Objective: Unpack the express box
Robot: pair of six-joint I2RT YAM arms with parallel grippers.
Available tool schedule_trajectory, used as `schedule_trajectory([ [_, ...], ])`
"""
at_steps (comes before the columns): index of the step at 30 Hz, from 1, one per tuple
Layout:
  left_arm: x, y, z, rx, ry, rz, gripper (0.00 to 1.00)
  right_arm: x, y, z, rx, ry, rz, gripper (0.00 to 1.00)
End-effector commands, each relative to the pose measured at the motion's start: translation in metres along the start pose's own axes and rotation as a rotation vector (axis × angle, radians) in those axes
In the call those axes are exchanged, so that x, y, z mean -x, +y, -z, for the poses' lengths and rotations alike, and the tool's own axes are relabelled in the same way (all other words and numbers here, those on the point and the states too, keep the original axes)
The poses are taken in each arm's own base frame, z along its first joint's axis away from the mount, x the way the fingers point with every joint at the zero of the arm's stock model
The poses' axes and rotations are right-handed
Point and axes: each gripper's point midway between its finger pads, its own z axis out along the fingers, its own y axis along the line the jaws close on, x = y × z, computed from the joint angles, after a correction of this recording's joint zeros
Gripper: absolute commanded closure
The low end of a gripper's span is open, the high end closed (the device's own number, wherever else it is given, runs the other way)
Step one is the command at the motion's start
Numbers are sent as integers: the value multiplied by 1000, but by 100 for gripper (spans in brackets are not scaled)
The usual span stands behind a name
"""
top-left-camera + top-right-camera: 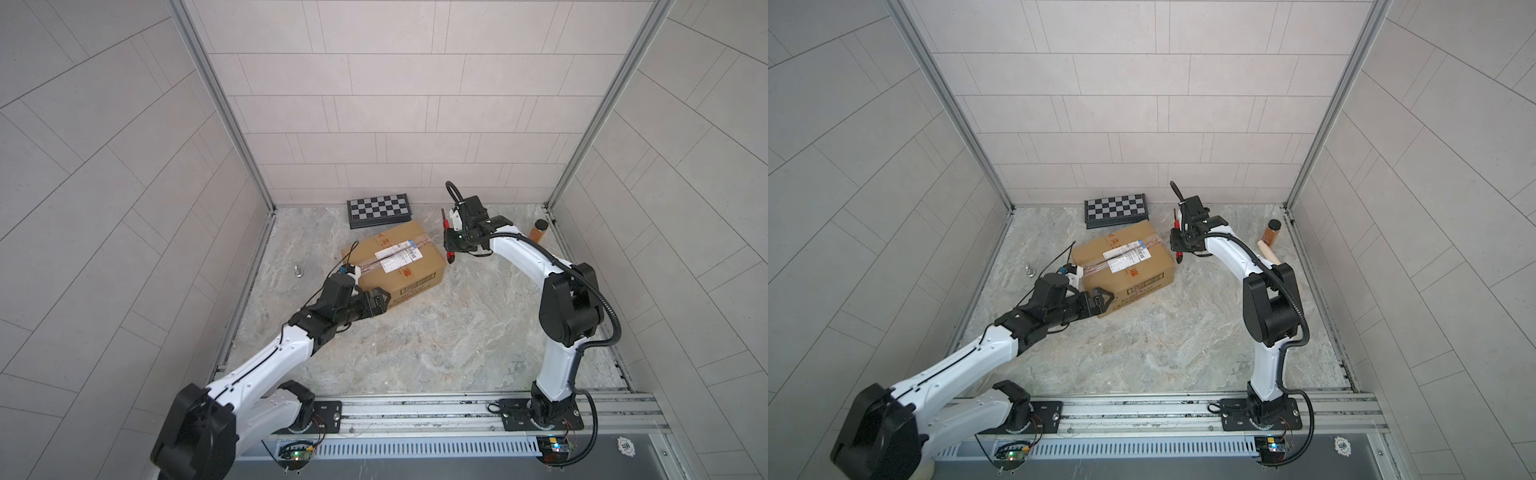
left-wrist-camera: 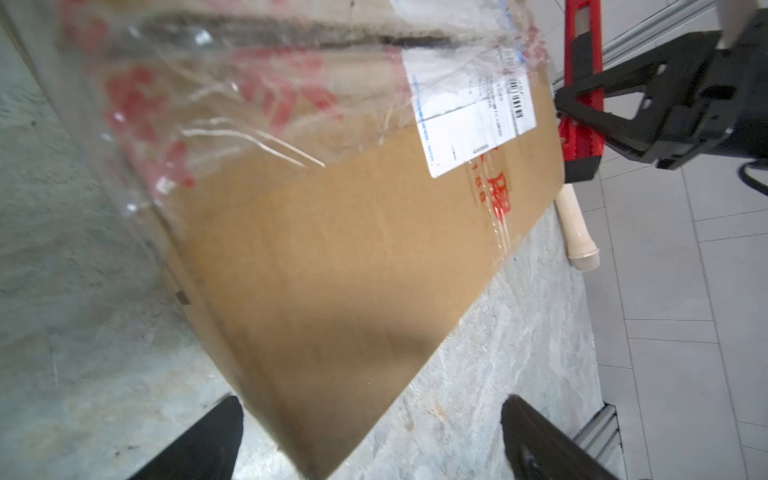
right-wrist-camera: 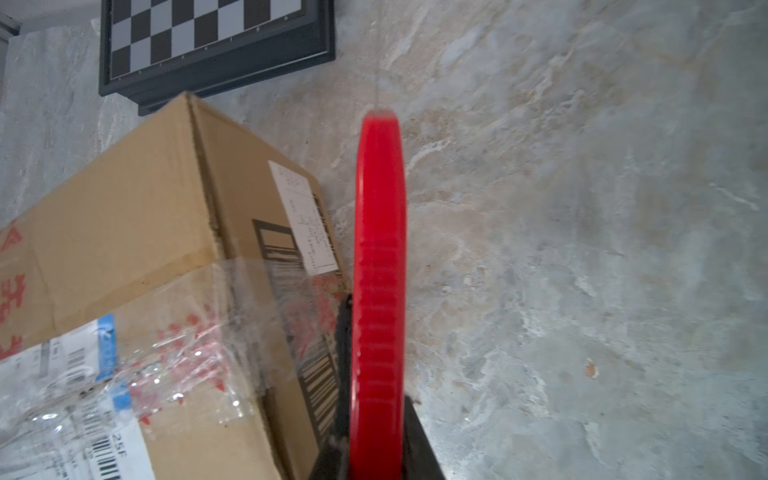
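Low and left of centre in both top views, the left gripper [image 1: 384,302] stands wide open, its jaws astride the near corner of the express box [image 1: 395,257], probably to brace it against sliding. The box sits mid-frame, taped and not yet opened. Just right of its far corner the right gripper [image 1: 451,247] is clamped on a red utility knife [image 3: 378,270], likely readied for the tape, and a checkered board case [image 1: 379,209] lies beyond.

Matt cardboard express box [image 1: 399,241], glossy crinkled clear tape [image 3: 187,353], perhaps plastic red tool [image 3: 378,270]
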Motion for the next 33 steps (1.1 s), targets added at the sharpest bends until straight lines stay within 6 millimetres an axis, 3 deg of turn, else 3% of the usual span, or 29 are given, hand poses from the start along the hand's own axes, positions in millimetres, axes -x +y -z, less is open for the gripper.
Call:
schedule_trajectory([
  [1, 25, -5, 27, 30, -113, 10, 0, -12, -15, 34, -40, 16, 25, 100],
  [5, 75, -3, 52, 68, -168, -54, 0, -43, -20, 62, -29, -7, -27, 100],
  [9, 135, 13, 48, 158, -207, -109, 0, -77, -16, 81, -18, -42, -76, 100],
  [13, 192, 20, 14, 182, -221, -135, 0, -103, 5, 84, 36, -80, -101, 100],
  [17, 212, 28, -34, 183, -152, -153, 0, -111, 27, 75, 74, -74, -102, 100],
  [20, 206, 32, -54, 159, -105, -150, 0, -106, 37, 64, 98, -63, -103, 100],
  [24, 176, 33, -61, 134, -52, -137, 0, -91, 46, 46, 110, -57, -64, 100],
  [30, 101, 21, -52, 78, 15, -116, 0, -67, 62, 13, 145, -15, -22, 100],
  [33, 65, 15, -39, 58, 29, -84, 0, -54, 64, 9, 165, -7, 7, 100],
])
